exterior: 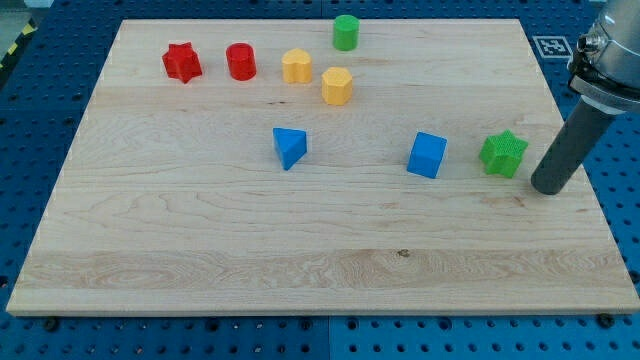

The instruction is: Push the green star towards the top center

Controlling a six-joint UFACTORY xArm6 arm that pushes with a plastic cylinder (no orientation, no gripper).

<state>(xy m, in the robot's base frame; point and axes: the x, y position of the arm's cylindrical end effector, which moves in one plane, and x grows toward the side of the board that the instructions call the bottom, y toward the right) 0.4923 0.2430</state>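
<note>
The green star (503, 153) lies on the wooden board (200, 240) at the view's right, a little above mid-height. My tip (549, 187) rests on the board just to the star's right and slightly below it, a small gap apart. A blue cube (427, 155) sits close to the star's left. A green cylinder (345, 32) stands at the top centre of the board.
A red star (182, 62) and a red cylinder (241, 62) lie at the top left. Two yellow blocks (296, 66) (337, 86) lie near the top centre. A blue triangular block (289, 147) lies at mid-board. The board's right edge runs close to my tip.
</note>
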